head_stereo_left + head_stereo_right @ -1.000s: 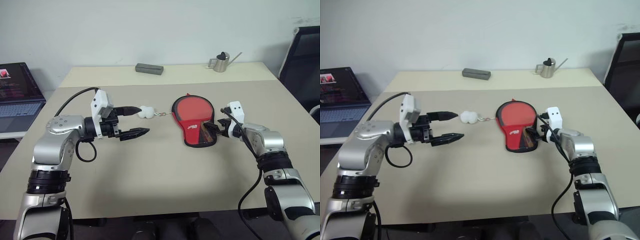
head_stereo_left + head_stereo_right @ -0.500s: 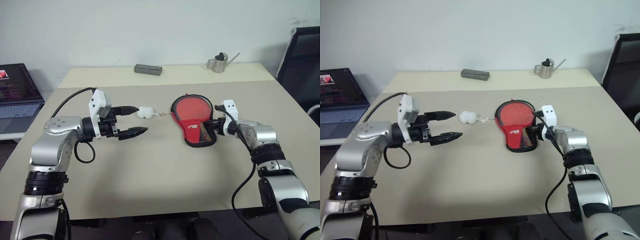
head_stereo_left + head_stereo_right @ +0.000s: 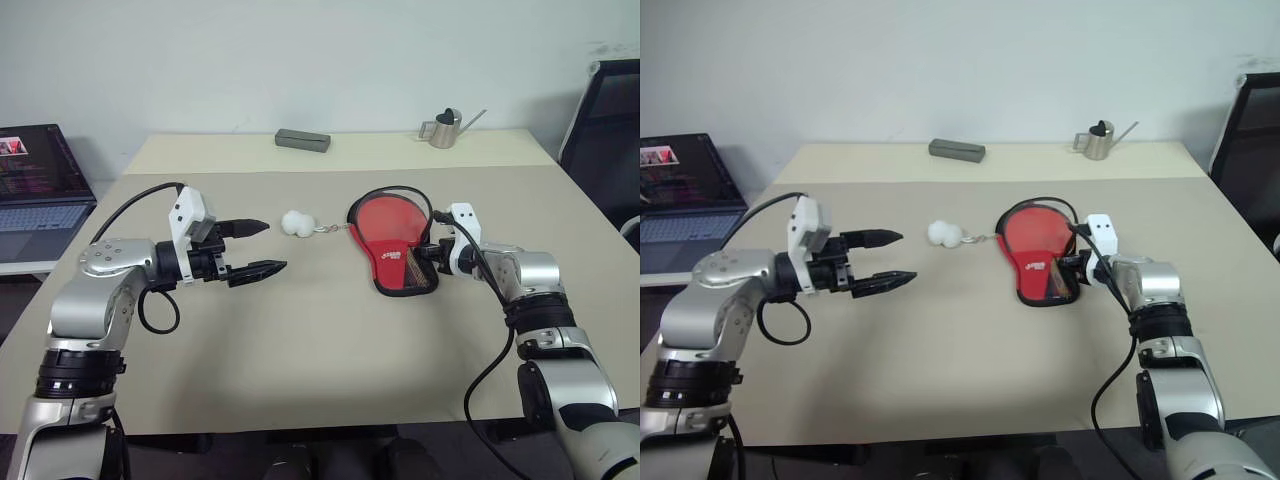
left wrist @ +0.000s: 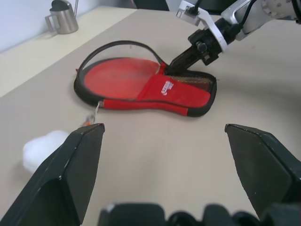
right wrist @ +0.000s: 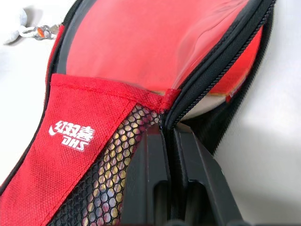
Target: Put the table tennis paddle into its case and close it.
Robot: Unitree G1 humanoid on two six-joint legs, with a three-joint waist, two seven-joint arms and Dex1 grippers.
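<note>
Right pincer (image 3: 430, 255) pinches the zipper edge of the case (image 3: 392, 240), paddle (image 5: 244, 56) inside.

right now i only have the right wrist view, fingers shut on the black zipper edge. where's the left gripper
observer: The left gripper is open, hovering over the table well left of the case.
operator: touching the pom-pom?
observer: No. The white pom-pom lies on the table just past its far fingertip, with a gap between them.
operator: round end zipped?
observer: No. The case gapes there, its black zipper edge arching up.
</note>
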